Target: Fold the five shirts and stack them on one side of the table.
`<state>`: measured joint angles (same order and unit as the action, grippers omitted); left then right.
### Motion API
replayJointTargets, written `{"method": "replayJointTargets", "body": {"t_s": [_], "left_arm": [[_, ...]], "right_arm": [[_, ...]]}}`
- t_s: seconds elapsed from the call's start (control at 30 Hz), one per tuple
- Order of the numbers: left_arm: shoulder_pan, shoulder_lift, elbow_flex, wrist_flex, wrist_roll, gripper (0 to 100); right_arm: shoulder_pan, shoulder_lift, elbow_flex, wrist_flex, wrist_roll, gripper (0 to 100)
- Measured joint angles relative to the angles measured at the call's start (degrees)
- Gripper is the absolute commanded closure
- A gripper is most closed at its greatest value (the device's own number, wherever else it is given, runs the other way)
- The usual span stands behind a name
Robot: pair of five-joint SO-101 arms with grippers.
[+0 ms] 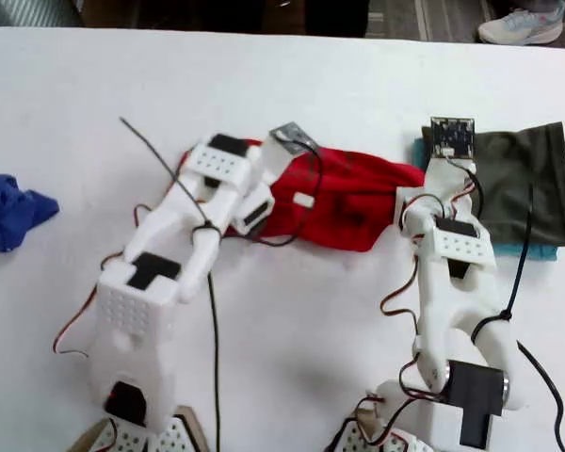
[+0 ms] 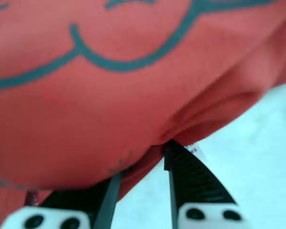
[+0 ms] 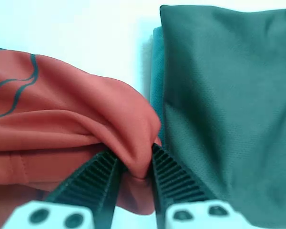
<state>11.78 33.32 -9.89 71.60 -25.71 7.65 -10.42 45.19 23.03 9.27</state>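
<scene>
"Edges of the red shirt [image 1: 348, 198]?"
"Your left claw [image 2: 145, 162] pinches one end on the table [image 1: 292, 85], and your right claw [image 3: 133, 157] pinches the other, just beside the green shirt [image 1: 527, 179]. The blue shirt [image 1: 9, 209] lies well apart."

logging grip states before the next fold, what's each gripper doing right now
Left gripper: closed, pinching an edge of the red shirt.
Right gripper: closed on a fold of the same red shirt.
</scene>
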Motion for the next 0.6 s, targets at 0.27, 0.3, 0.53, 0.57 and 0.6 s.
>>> {"method": "replayJointTargets", "body": {"t_s": [0.27,0.3,0.53,0.57,0.6], "left_arm": [[-3.69,-0.62,-0.79,-2.29,0.0,97],[-4.66,-0.53,-1.41,-2.46,-0.09,97],[-7.56,-0.53,-8.97,1.76,0.62,97],[-7.56,-0.53,-10.81,3.69,1.05,97],[-7.56,-0.97,-12.57,5.63,1.41,97]], "right_arm": [[0.0,0.0,0.0,0.0,0.0,97.8],[0.0,0.0,0.0,0.0,0.0,97.8],[-0.09,0.35,0.0,-1.14,0.0,97.8],[-0.09,0.35,0.0,-1.14,0.0,97.8],[-0.09,0.35,0.0,-1.14,0.0,97.8]]}}
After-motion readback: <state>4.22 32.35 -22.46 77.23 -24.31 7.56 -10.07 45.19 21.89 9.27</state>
